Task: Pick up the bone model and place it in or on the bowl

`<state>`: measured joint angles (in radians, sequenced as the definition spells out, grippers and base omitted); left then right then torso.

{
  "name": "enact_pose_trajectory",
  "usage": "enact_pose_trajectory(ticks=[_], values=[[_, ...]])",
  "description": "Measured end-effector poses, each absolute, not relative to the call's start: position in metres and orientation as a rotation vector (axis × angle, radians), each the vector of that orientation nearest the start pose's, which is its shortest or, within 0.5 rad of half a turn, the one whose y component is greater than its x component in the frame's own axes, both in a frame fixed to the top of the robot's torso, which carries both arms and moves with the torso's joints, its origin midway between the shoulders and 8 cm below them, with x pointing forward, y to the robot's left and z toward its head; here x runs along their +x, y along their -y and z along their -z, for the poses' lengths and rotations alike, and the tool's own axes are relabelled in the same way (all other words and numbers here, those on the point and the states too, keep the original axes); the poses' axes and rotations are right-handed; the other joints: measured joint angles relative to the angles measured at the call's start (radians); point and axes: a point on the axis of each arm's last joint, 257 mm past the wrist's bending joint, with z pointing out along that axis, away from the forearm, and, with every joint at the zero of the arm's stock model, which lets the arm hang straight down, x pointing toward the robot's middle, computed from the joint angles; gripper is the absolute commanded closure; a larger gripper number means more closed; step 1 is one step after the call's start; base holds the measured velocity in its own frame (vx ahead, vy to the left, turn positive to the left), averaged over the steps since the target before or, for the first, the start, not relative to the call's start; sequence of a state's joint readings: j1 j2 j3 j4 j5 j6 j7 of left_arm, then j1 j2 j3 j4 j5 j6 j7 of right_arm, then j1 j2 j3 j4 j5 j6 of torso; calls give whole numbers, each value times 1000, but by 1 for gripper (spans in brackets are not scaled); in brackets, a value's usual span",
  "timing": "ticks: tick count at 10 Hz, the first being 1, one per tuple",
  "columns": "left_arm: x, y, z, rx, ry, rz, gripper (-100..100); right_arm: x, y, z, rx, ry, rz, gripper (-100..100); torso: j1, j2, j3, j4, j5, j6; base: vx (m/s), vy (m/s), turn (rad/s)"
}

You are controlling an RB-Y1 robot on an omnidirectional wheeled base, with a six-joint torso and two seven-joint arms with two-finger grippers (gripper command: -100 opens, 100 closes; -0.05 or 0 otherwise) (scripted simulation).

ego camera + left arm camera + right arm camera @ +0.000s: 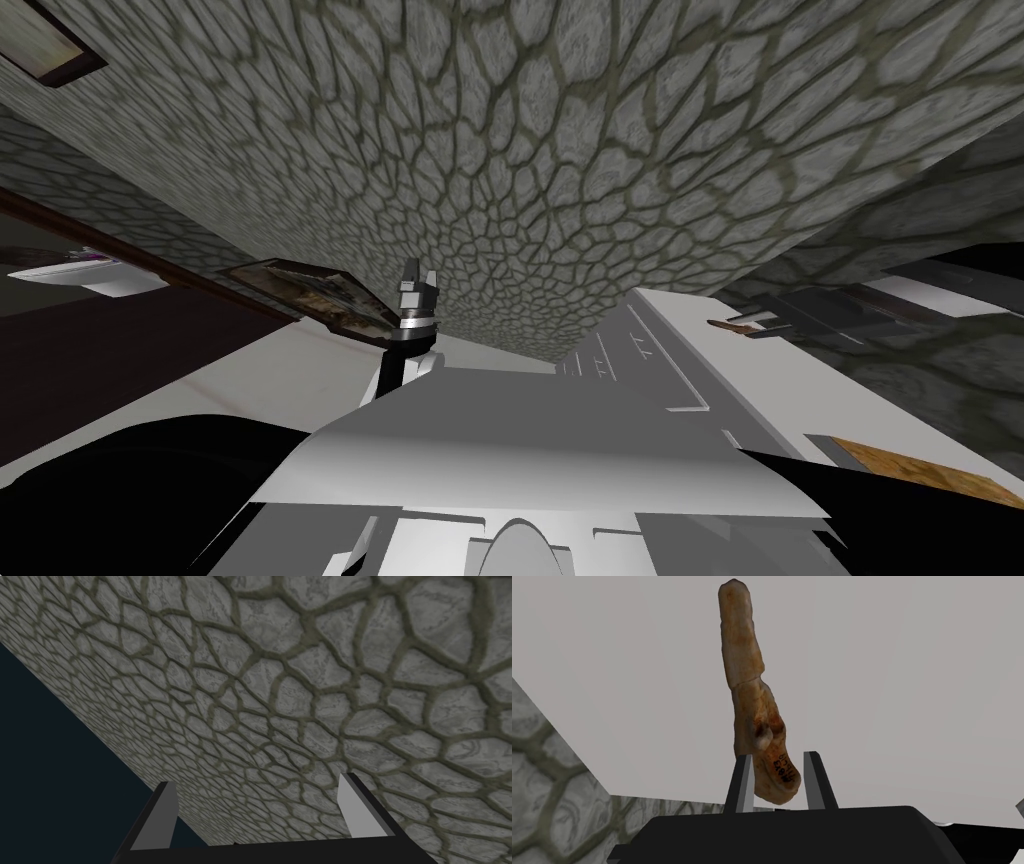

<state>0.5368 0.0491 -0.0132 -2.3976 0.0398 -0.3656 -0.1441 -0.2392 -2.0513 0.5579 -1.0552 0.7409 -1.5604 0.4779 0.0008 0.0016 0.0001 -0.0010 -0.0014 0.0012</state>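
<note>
Bone model (747, 676) matt, mottled tan, pitted; wall (300, 676) rough cobbled stone

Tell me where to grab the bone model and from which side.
Grip the bone model at its thick, knobbed end with the black lettering, fingers across its narrow width, coming down on it from above. The shaft beyond is long and tapers, so it likely offers less to press on. The right gripper sits this way now, with a finger close on each side of that end.
</note>
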Motion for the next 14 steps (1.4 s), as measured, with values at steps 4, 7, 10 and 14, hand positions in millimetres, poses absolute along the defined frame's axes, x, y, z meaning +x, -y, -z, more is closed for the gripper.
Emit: enact_pose_trajectory(ticks=[4,7,10,14], values=[[341,-275,-39,-630,-703,1189,0,294,564,18,-1848,-2000,-37,100,1,2,1,1,0,1,-70,18,-16],[341,-275,-39,-630,-703,1189,0,311,549,7,-1826,-1912,-21,100,1,0,0,0,1,1,-43,9,-19],[341,-275,-39,-630,-703,1189,0,330,533,-11,-1802,-1806,7,100,1,1,1,0,0,1,-54,8,-35],[341,-275,-39,-630,-703,1189,0,347,513,-43,-1794,-1693,61,100,2,5,3,2,1,2,-97,5,-81]])
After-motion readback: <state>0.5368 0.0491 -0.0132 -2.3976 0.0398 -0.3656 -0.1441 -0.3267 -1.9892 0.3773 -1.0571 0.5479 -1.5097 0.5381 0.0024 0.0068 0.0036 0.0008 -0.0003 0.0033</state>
